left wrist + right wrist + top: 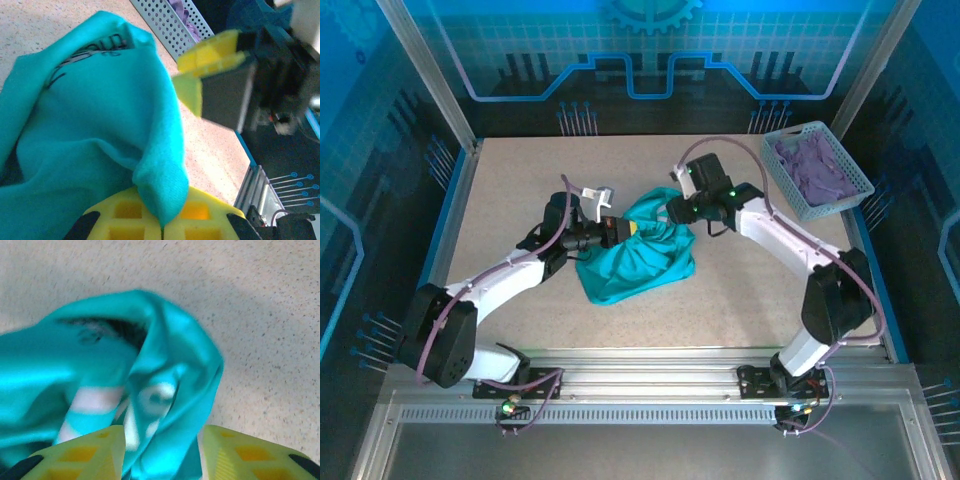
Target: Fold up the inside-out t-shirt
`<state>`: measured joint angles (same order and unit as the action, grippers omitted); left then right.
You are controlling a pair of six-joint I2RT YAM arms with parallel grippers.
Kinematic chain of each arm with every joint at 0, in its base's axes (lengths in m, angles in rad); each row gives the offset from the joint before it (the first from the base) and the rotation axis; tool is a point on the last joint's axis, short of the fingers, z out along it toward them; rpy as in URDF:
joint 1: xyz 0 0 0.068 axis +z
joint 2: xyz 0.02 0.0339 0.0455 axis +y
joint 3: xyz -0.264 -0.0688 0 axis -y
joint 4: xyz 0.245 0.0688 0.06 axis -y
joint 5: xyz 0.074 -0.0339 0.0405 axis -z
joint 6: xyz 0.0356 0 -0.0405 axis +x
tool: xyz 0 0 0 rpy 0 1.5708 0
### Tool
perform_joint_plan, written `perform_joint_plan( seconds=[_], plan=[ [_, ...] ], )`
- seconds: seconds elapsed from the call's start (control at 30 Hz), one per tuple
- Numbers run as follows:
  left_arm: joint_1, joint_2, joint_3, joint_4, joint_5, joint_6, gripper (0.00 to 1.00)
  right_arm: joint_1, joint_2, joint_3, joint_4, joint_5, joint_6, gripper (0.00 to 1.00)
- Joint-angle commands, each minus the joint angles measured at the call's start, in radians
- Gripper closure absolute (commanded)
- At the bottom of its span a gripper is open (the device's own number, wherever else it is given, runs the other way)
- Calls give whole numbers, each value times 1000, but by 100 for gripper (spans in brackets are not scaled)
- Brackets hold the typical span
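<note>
One inside-out t-shirt point(638, 258), teal, lies bunched mid-counter point(520, 180) between two hands. Left hand point(162, 222): closed tight, pinching one fold of the shirt. Right hand point(162, 447): fingers parted, with shirt fabric hanging loose between them and no grip seen. One perforated basket point(855, 185) stands at the far right corner, holding one purple cloth point(812, 165).

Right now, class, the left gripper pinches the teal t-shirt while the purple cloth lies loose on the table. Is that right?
Not quite. The purple cloth lies in the basket at the table's far right corner, not loose on the table; the top external view shows it. The left gripper does pinch the teal t-shirt.
</note>
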<state>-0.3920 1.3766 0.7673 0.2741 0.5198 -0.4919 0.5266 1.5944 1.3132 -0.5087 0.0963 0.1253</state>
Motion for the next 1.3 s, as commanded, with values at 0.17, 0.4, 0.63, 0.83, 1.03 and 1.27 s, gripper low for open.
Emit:
perform_joint_plan(
  seconds=[0.17, 0.4, 0.63, 0.83, 1.03, 1.27],
  plan=[
    [2, -25, 1, -4, 37, 14, 100, 105, -148, -162, 93, -56, 68, 51],
    [2, -31, 1, -13, 33, 23, 100, 44, 2, -92, 167, -175, 90, 52],
    [2, -36, -2, -22, 15, 38, 100, 33, 114, -47, 223, -285, 103, 66],
    [24, -45, -11, -24, -43, -2, 100, -31, -30, -101, 259, -432, 102, 100],
    [72, -62, -40, 9, -73, -48, 100, -95, -210, -152, 327, -682, 165, 100],
    [74, -49, -9, -66, -147, -13, 100, -119, -253, -160, 399, -813, 211, 100]
  ],
)
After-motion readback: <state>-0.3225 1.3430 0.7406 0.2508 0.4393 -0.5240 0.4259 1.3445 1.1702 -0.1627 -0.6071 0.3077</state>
